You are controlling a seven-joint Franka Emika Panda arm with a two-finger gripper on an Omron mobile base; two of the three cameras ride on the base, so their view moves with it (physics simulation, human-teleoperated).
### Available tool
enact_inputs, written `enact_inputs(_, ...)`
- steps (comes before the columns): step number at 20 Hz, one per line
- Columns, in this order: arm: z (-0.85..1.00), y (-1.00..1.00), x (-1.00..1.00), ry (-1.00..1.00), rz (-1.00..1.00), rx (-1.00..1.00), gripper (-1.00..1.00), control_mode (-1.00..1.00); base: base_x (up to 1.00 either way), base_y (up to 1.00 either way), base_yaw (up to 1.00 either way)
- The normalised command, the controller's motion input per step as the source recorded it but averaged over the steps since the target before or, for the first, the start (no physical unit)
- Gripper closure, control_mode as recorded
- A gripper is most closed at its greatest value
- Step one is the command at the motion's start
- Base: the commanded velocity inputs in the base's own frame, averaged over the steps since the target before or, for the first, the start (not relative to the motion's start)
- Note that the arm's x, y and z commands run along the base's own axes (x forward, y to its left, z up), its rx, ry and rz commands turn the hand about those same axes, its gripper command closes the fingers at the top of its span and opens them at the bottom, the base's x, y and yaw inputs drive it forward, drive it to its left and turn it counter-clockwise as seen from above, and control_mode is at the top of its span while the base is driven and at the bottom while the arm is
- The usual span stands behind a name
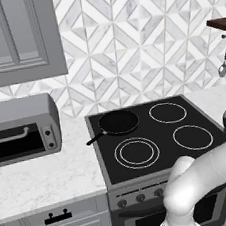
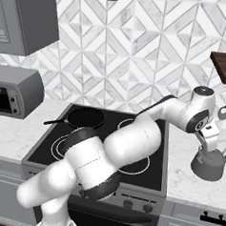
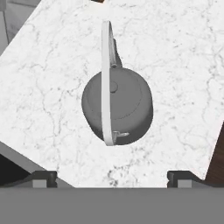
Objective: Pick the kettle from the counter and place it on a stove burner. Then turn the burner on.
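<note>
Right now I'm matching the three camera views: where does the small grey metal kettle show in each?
Left base view: I can't find it.
Right base view: small grey metal kettle, right edge, on white marble counter.
Hand view: centre, wire handle upward.
Shared landmark: that counter.

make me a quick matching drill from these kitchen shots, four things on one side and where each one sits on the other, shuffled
Things:
1. kettle
2. frying pan
3. toaster oven
4. ladle

Places:
A. on the black cooktop, over a rear ring
B. hanging on the wall under a wooden shelf
C. on the counter right of the stove, below the gripper
D. on the counter left of the stove

Pairs: 1-C, 2-A, 3-D, 4-B
</note>
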Motion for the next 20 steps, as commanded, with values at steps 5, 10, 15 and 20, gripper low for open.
enact_inputs(5, -0.31, -0.24, 0.09, 0.00, 0.00, -0.12, -1.00, -1.00, 0.00, 0.00, 0.00)
enact_inputs(10, -0.31, 0.00, 0.32, 0.00, 0.00, -0.11, -1.00, -1.00, 0.00, 0.00, 0.00)
enact_inputs(15, -0.54, -0.10, 0.05, 0.01, 0.00, -0.17, -1.00, -1.00, 0.00, 0.00, 0.00)
enact_inputs(20, -0.05, -0.05, 0.00, 0.00, 0.00, -0.01, 1.00, -1.00, 0.00, 0.00, 0.00)
